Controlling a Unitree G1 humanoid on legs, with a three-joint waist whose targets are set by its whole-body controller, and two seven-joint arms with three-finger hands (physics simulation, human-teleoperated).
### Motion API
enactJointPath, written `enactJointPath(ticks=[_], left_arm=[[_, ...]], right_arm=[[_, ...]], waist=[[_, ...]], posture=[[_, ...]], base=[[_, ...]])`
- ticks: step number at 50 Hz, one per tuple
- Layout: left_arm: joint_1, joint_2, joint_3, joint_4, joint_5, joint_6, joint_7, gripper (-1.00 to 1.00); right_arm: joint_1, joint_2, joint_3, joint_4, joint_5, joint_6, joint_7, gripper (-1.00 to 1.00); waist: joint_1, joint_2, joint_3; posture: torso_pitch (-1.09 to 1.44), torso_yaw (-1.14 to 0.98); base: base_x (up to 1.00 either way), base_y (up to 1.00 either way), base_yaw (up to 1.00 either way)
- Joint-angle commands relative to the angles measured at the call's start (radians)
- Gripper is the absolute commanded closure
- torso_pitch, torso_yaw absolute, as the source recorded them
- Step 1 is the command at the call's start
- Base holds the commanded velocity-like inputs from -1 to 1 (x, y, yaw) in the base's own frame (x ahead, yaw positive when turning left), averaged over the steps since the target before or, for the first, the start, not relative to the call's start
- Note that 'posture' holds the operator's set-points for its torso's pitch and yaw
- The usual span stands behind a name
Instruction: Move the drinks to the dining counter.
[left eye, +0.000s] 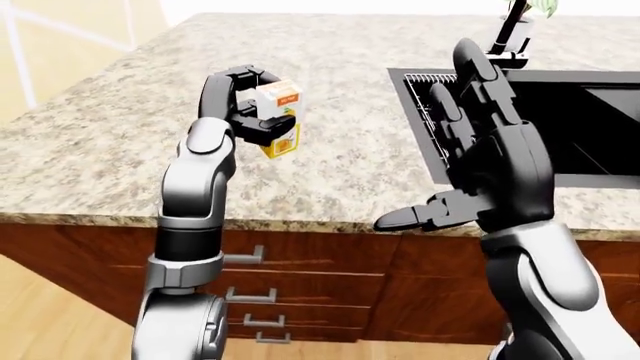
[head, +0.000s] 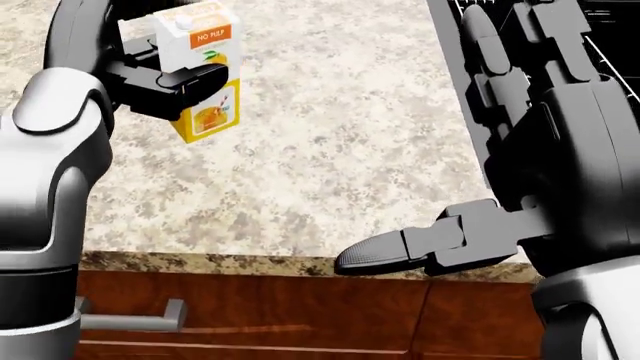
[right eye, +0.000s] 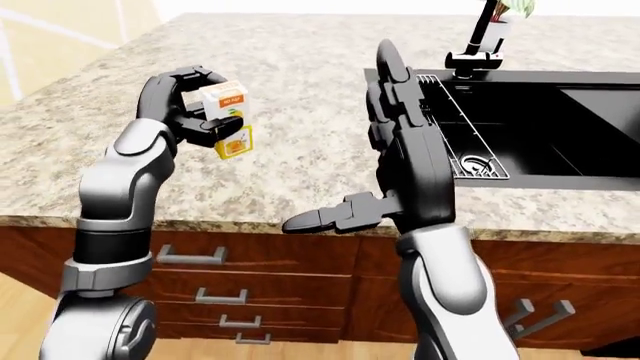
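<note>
A white and orange juice carton (head: 200, 71) marked "NO PULP" is held in my left hand (left eye: 252, 105), whose fingers close round its middle. The carton hangs tilted a little above the speckled granite counter (left eye: 330, 150). It also shows in the right-eye view (right eye: 228, 120). My right hand (left eye: 470, 150) is open and empty, fingers pointing up and thumb (head: 400, 251) stretched to the left, raised over the counter's near edge beside the sink.
A black sink (left eye: 590, 127) with a drain rack is set in the counter at the right, with a black tap (right eye: 478, 46) at the top. Brown drawers with grey handles (left eye: 248, 294) stand below the counter.
</note>
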Motion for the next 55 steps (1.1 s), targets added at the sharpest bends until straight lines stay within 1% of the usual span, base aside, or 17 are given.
enactJointPath(ticks=[1,6,17,25,30,34,35,38,43,48,55], left_arm=[[-0.044,0.011,0.012,-0.039,-0.001,-0.063,0.005,1.0],[-0.037,0.005,0.012,0.011,-0.002,-0.102,0.006,1.0],[-0.035,0.0,0.01,0.109,-0.007,-0.177,0.007,1.0],[-0.015,-0.005,0.007,0.099,-0.007,-0.181,-0.001,1.0],[0.003,-0.007,0.007,0.106,-0.004,-0.199,-0.005,0.96],[0.009,-0.01,0.005,0.112,-0.003,-0.205,-0.005,0.88],[0.01,-0.01,0.004,0.111,-0.003,-0.203,-0.007,0.83],[0.012,-0.011,0.004,0.116,-0.001,-0.207,-0.008,0.76],[0.016,-0.012,0.003,0.117,0.001,-0.21,-0.012,0.73],[0.017,-0.013,0.004,0.112,0.001,-0.204,-0.013,0.59],[0.018,-0.012,0.004,0.109,0.001,-0.202,-0.016,0.51]], right_arm=[[-0.018,-0.003,-0.003,-0.019,-0.004,-0.034,-0.001,-1.0],[-0.005,0.003,0.005,-0.016,-0.01,-0.046,0.001,-1.0],[0.005,0.006,0.005,-0.011,-0.016,-0.057,0.008,-1.0],[0.01,0.011,0.01,-0.003,-0.021,-0.07,0.009,-1.0],[0.017,0.012,0.012,-0.003,-0.025,-0.075,0.012,-1.0],[0.024,0.012,0.012,0.003,-0.028,-0.085,0.016,-1.0],[0.027,0.012,0.011,0.008,-0.029,-0.091,0.017,-1.0],[0.035,0.015,0.015,0.013,-0.033,-0.1,0.018,-1.0],[0.034,0.015,0.013,0.011,-0.034,-0.097,0.02,-1.0],[0.03,0.015,0.012,0.008,-0.034,-0.092,0.021,-1.0],[0.03,0.015,0.013,0.009,-0.036,-0.094,0.021,-1.0]], waist=[[0.001,0.001,-0.028],[0.005,-0.001,-0.032],[0.015,-0.011,-0.041],[0.017,-0.012,-0.045],[0.016,-0.011,-0.047],[0.016,-0.009,-0.049],[0.016,-0.009,-0.049],[0.015,-0.008,-0.049],[0.014,-0.007,-0.049],[0.012,-0.005,-0.047],[0.009,-0.003,-0.045]], posture=[[0.0,0.0],[0.0,0.0],[0.0,0.0],[0.0,0.0],[0.0,0.0],[0.0,0.0],[0.0,0.0],[0.0,0.0],[0.0,0.0],[0.0,0.0],[0.0,0.0]], base=[[0.0,0.0,0.0],[0.0,0.0,0.0],[0.0,0.0,0.0],[0.0,0.0,0.0],[0.0,0.0,0.0],[0.0,0.0,0.0],[0.0,0.0,0.0],[0.0,0.0,0.0],[0.0,0.0,0.0],[0.0,0.0,0.0],[0.0,0.0,0.0]])
